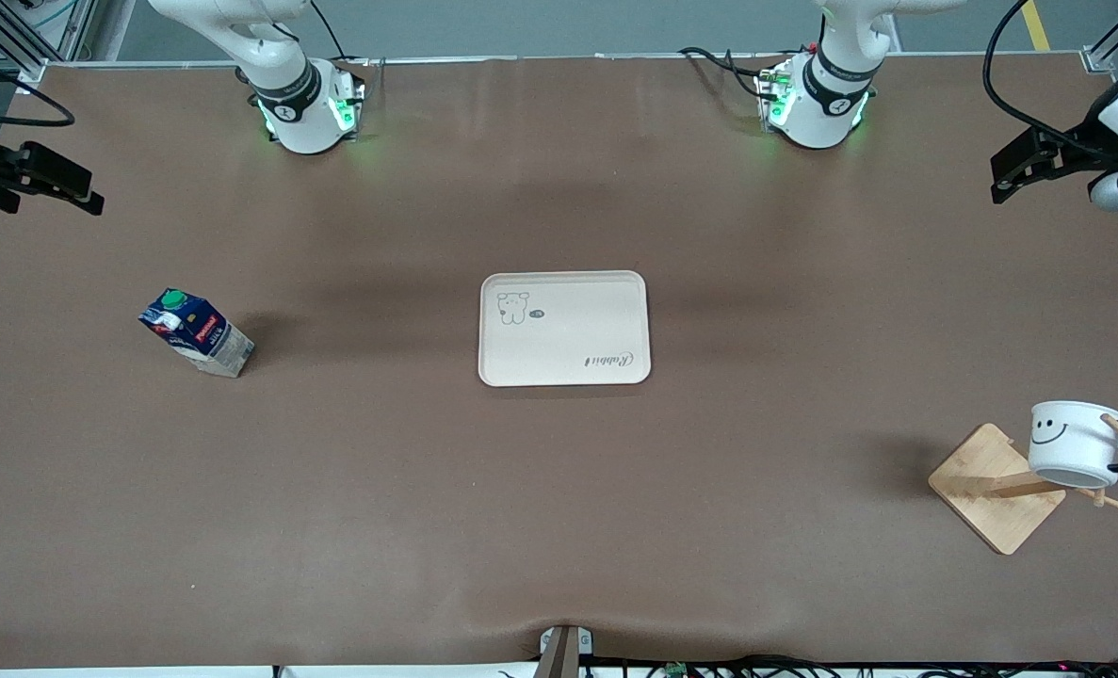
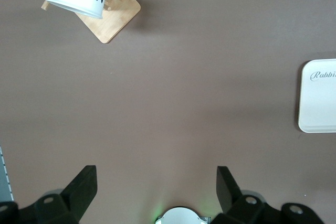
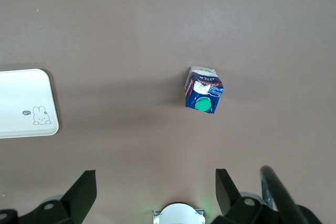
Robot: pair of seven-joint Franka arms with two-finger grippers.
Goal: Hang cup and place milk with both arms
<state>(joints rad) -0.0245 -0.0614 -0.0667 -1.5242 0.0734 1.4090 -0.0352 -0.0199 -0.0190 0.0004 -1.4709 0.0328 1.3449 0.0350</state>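
Cup [image 1: 1072, 443] hangs on rack [image 1: 996, 485] peg, left arm's end. Milk [image 1: 196, 332] upright at right arm's end, off tray [image 1: 563, 328]. Wrist views alone show left gripper [image 2: 156, 190] and right gripper [image 3: 156, 190] spread wide, empty, raised over bare table.

White cup [image 1: 1072, 443] with black smiley; dark blue milk [image 1: 197, 333], green cap; cream tray [image 1: 564, 363].

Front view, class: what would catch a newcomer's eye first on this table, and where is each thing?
The white cup with its smiley face hangs on a wooden rack at the left arm's end of the table. A pale tray lies bare mid-table, and the blue milk carton stands alone toward the right arm's end. Both grippers, left gripper and right gripper, wait open at the table's ends.
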